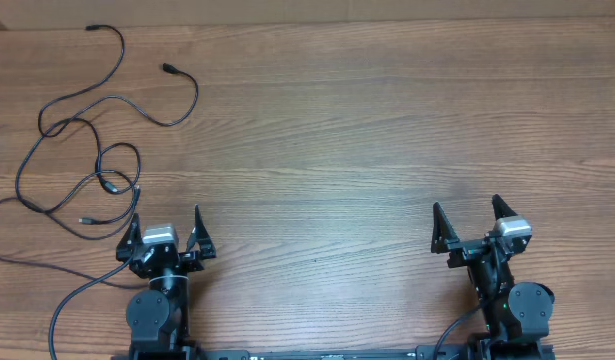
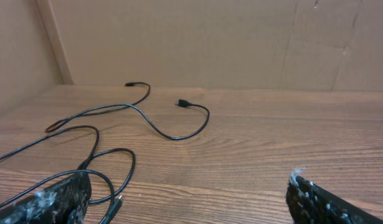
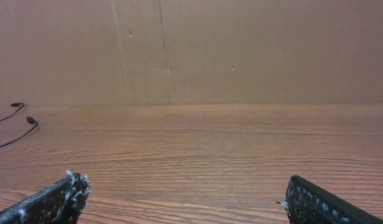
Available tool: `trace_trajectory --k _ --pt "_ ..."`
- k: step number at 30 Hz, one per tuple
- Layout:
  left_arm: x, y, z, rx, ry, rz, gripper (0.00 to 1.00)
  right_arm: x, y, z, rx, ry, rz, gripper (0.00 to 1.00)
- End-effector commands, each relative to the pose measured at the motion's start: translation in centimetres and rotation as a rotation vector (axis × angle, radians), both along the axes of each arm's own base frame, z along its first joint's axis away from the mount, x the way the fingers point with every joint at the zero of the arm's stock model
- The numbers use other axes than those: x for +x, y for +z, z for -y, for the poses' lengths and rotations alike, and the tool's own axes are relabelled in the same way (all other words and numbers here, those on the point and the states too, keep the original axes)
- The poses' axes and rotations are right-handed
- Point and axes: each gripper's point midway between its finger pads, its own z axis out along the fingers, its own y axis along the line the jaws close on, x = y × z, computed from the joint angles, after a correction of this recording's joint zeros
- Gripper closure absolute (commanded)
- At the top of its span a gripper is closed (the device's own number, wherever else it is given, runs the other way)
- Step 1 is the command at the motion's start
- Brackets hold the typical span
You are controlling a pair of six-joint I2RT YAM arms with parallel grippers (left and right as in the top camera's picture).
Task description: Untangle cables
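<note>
Thin black cables [image 1: 97,150] lie in loose overlapping loops on the far left of the wooden table, with small plug ends at the back and near the front. In the left wrist view the cables [image 2: 116,134] spread ahead and to the left, and one loop lies by the left finger. My left gripper [image 1: 165,234] is open and empty, just right of the nearest loops. My right gripper [image 1: 469,222] is open and empty at the front right, far from the cables. The right wrist view shows only two cable ends [image 3: 20,121] at its far left.
A cardboard wall [image 2: 197,37] closes the back and left of the table. A thicker black arm wire [image 1: 72,295] runs along the front left edge by the left arm base.
</note>
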Motion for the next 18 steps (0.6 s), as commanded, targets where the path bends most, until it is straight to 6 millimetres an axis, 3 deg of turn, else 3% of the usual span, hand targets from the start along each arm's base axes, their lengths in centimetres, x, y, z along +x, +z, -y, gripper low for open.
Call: trace_trajectory --k 1,18 --pt "-0.02 -0.01 -0.03 0.019 -0.002 0.002 0.0 0.04 -0.31 0.24 0.001 -0.016 -0.001 0.0" --pt "-0.02 -0.01 -0.03 0.019 -0.002 0.002 0.01 0.04 -0.26 0.25 -0.035 -0.016 0.006 0.0"
